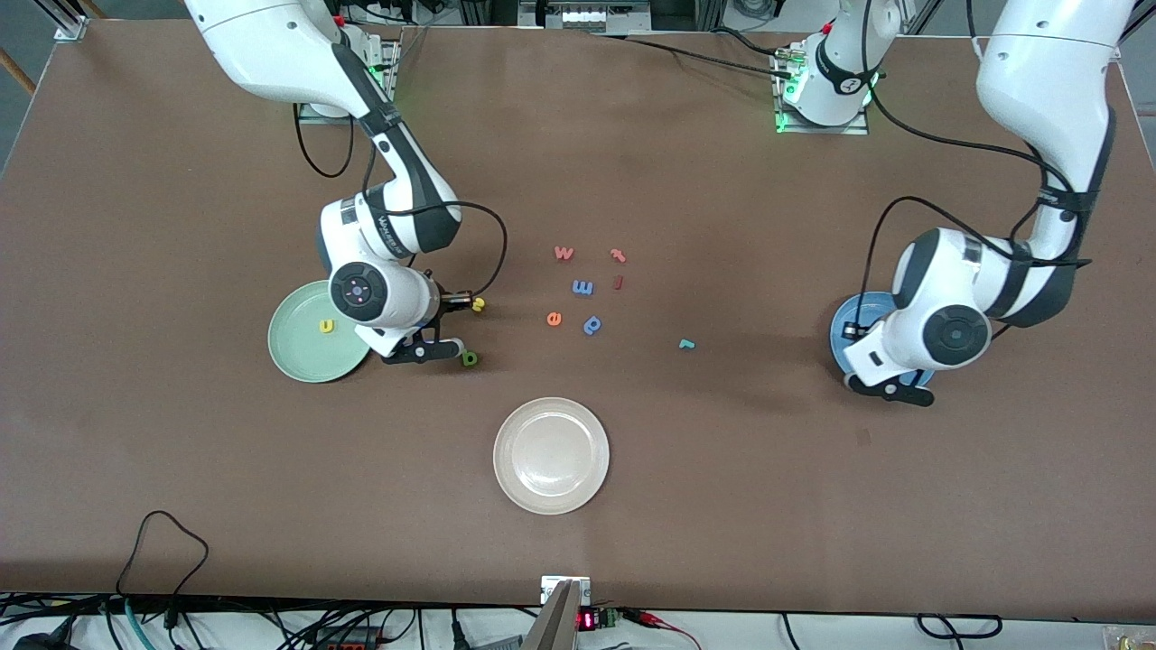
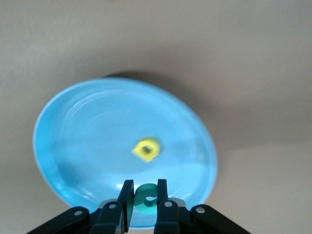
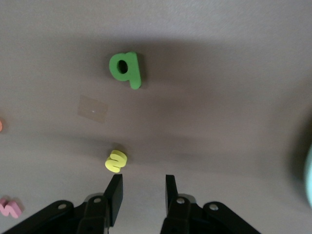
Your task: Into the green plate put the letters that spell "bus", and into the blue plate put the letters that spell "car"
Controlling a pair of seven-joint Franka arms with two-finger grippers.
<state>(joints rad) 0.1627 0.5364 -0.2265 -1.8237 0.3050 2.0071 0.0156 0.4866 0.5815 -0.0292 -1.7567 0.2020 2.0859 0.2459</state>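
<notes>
Brown desk (image 1: 722,506): u (image 1: 326,326) in green plate (image 1: 298,361), a (image 2: 146,149) in blue plate (image 2: 73,146); left pincer (image 2: 145,199) clamps c (image 2: 145,197) at frame bottom; right pincer (image 3: 143,192) part-open, empty; b (image 3: 126,69), s (image 3: 116,161), r (image 1: 686,344) remain

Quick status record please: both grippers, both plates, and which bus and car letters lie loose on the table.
left gripper: shut on teal c, over blue plate
right gripper: open, empty, over the table beside yellow s
blue plate: yellow a inside
green plate: yellow u inside
loose on table: yellow s, green b, teal r
</notes>
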